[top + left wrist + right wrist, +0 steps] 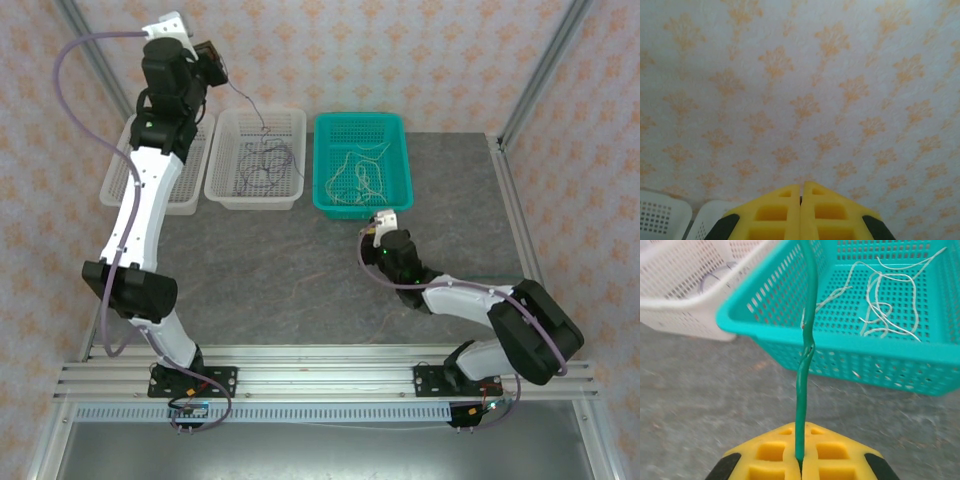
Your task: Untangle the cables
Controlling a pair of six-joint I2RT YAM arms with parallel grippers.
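Note:
My left gripper [218, 68] is raised high at the back left and its jaws [800, 186] are shut. A thin dark cable [245, 102] hangs from it down into the middle white basket [250, 198], where more dark cables [262, 165] lie tangled. Low at the front of the teal basket [362, 120], my right gripper [376, 224] is shut on a green cable [805, 370]. That cable runs up from the fingertips across the teal rim [840, 342]. Loose cream-white cables [880, 305] lie inside the teal basket [362, 172].
A second white basket [120, 180] stands at the far left beside the middle one. The three baskets line the back of the grey mat [290, 270]. Metal frame posts and patterned walls close in the back and sides.

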